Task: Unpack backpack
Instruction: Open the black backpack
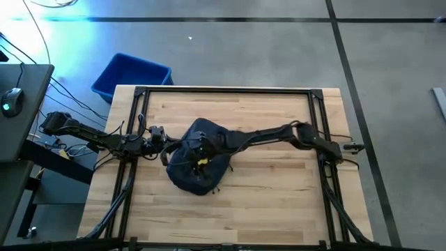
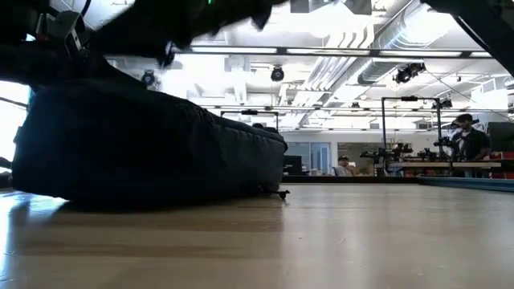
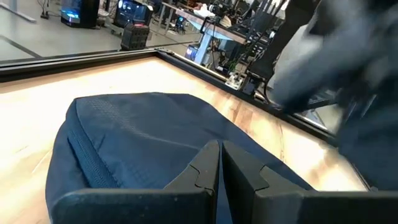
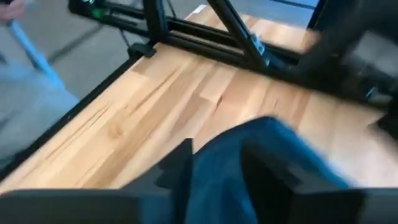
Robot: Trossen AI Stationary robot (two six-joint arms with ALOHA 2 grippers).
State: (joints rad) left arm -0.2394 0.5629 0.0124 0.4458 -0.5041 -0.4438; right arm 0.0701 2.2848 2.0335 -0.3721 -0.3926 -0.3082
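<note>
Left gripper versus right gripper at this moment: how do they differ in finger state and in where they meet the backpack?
The left gripper has its fingers pressed together, while the right gripper has its fingers apart with nothing held between them. In the high view the left gripper is at the backpack's left edge; the right gripper reaches over its top from the right. Both are dark two-finger grippers working at the same backpack.

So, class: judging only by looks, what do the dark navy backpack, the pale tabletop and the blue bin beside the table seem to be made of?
Dark navy backpack: probably woven synthetic fabric, matte, with soft folds and a stitched seam. Pale tabletop: wood planks, smooth with a slight sheen; grain and board joints show. Blue bin: likely moulded plastic, with an even colour and rigid walls.
</note>
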